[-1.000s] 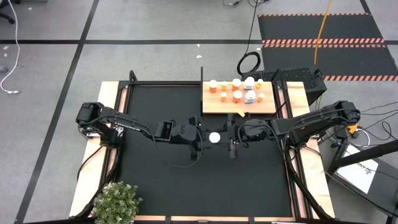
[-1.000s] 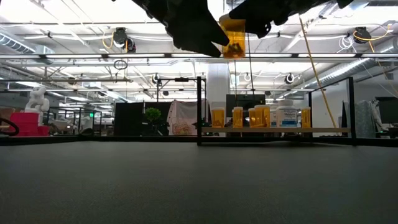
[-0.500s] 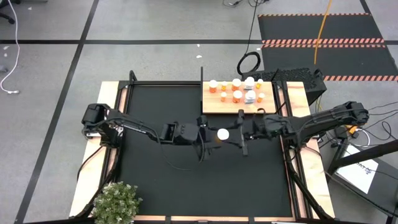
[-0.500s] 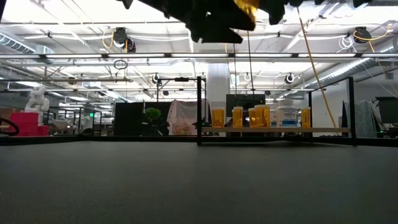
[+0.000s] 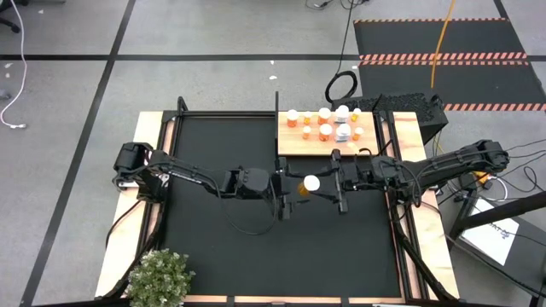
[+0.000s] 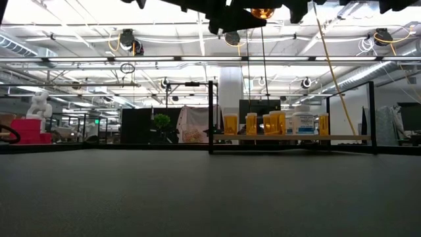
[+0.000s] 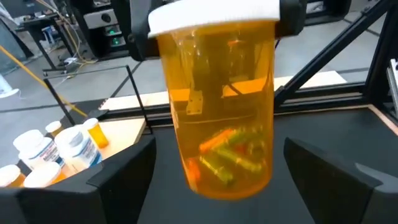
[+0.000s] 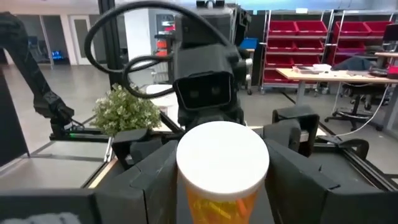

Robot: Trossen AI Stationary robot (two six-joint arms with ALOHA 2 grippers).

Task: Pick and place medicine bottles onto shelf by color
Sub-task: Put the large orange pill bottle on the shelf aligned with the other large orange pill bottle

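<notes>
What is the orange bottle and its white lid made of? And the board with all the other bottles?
The orange bottle looks like clear, glossy plastic: you can see the things inside it. Its white lid seems matte plastic, smooth and solid. The board looks like pale wood, probably unpainted, with faint grain.

I find no text that can be read in any view. The small white-labelled medicine bottles (image 7: 59, 149) standing on the flat light-wood shelf (image 7: 124, 132) carry printed labels, but their lettering is too small and blurred for me to make out. The orange, white-capped bottle (image 7: 221, 93) in front of my left wrist camera shows no label, brand, number or sign on the side that faces me.
</notes>
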